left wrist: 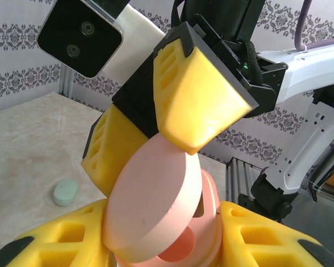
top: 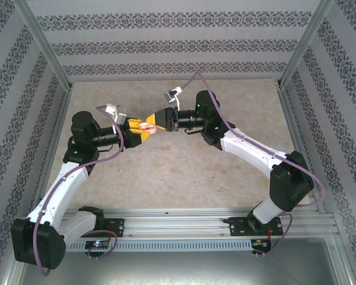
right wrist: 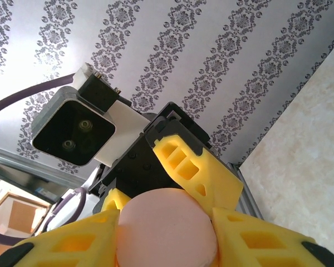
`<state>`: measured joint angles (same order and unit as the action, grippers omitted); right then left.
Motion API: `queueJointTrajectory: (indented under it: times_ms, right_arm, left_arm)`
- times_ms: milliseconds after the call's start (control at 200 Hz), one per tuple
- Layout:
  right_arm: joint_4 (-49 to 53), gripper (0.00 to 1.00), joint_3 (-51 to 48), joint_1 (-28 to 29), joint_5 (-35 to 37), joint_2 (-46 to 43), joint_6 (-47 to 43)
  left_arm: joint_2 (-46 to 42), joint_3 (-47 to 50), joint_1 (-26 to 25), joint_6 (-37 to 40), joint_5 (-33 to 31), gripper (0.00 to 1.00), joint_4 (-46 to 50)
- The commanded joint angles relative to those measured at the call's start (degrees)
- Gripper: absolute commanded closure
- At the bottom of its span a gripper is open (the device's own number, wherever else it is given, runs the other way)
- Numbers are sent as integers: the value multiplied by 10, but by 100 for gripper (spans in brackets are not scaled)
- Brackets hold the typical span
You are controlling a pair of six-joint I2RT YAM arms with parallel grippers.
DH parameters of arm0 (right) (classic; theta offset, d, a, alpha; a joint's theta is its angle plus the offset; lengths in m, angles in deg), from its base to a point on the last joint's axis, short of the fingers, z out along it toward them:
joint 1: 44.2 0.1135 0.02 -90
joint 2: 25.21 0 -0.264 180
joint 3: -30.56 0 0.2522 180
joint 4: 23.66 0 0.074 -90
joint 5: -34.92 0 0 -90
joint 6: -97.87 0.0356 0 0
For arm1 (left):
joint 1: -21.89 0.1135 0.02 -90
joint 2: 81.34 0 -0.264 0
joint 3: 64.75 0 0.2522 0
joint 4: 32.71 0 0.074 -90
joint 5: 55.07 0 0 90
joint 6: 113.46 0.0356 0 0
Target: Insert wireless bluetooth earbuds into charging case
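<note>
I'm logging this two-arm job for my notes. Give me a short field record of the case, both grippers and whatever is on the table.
pink case: held off the table by the left gripper, lid hinged open
left gripper: shut on the case's base
right gripper: opening at the lid
table: one small mint green item, earbud or case unclear
earbuds inside case: cannot tell

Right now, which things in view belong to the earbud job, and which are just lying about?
Job: pink charging case, lid open; left pincer gripping it, right pincer opening at its lid; small mint green piece on the table, bud or case unclear.
Not the job: purple cables; patterned walls; aluminium rail.
</note>
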<state>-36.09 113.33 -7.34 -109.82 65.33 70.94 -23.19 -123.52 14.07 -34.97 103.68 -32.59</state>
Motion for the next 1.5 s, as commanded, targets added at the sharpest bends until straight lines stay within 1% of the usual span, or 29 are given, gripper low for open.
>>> queueJointTrajectory:
  times_ms: [0,95,200,270,340,445,550,620,674,714,739,829,909,1014,1119,1239,1334,1494]
  right_arm:
    - [18,55,-5,-8,58,17,-5]
    - [49,47,2,-1,39,13,-56]
    - [64,44,2,4,22,8,-97]
    - [79,39,3,4,16,3,-125]
    - [118,35,7,4,19,-9,-165]
    - [221,32,24,3,56,-45,-268]
    - [351,30,51,3,120,-96,-403]
    - [389,29,56,1,142,-128,-460]
    - [408,25,56,-2,144,-150,-475]
    - [418,21,57,-3,143,-158,-464]
    - [424,21,61,-5,146,-160,-449]
    - [456,21,79,-3,158,-149,-364]
    - [463,24,84,7,167,-133,-279]
    - [421,25,75,28,176,-121,-207]
    - [364,24,72,36,164,-110,-151]
    - [331,23,75,35,143,-96,-118]
    - [328,24,76,36,128,-86,-109]
    - [293,27,70,36,88,-68,-73]
  left_arm:
    - [-11,-12,-18,35,58,61,-38]
    - [-7,-16,-19,28,60,62,-42]
    - [-3,-17,-18,18,65,63,-49]
    - [-4,-19,-18,15,68,63,-51]
    - [-3,-19,-18,15,71,63,-48]
    - [-4,-23,-18,18,74,63,-38]
    - [-8,-30,-18,54,75,63,-4]
    - [-11,-40,-18,91,72,65,33]
    - [-12,-49,-20,121,66,66,60]
    - [-14,-57,-22,147,58,67,82]
    - [-14,-62,-23,166,51,66,96]
    - [-21,-76,-30,228,19,65,142]
    - [-24,-77,-34,256,-5,64,145]
    - [-23,-74,-37,260,-22,64,116]
    - [-21,-75,-40,259,-28,64,97]
    - [-21,-79,-42,261,-30,64,96]
    - [-20,-79,-42,262,-28,64,96]
    - [-21,-80,-42,259,-29,64,93]
